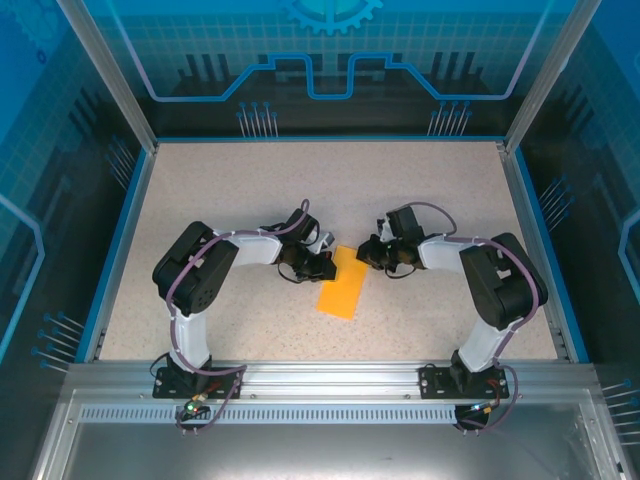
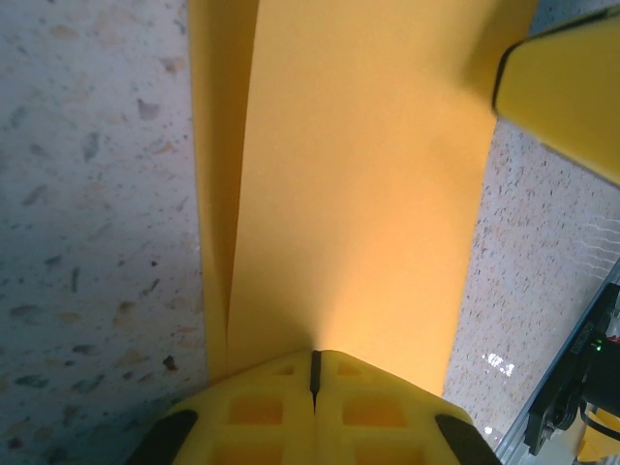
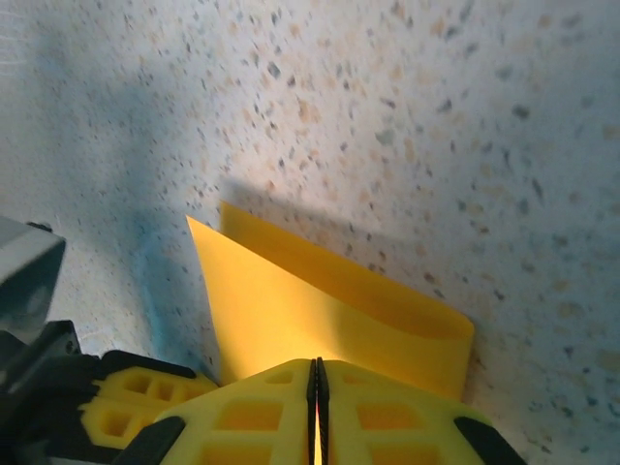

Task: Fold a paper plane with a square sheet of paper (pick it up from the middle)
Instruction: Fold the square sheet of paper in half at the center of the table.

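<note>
Currently: square sheet of paper (image 1: 341, 283), folded narrow, on bench (image 1: 250, 180); left gripper (image 1: 322, 266) and right gripper (image 1: 368, 252), jaws clamped on its far end, opposite edges

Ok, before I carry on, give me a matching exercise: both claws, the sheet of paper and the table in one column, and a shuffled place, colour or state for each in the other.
Things
1. left claw
2. right claw
3. sheet of paper
4. table

Descriptions
A. speckled beige
B. shut on the paper's right side, as the top view shows it
C. orange, folded into a narrow rectangle
D. shut on the paper's left side, as the top view shows it

Pairs: 1-D, 2-B, 3-C, 4-A
</note>
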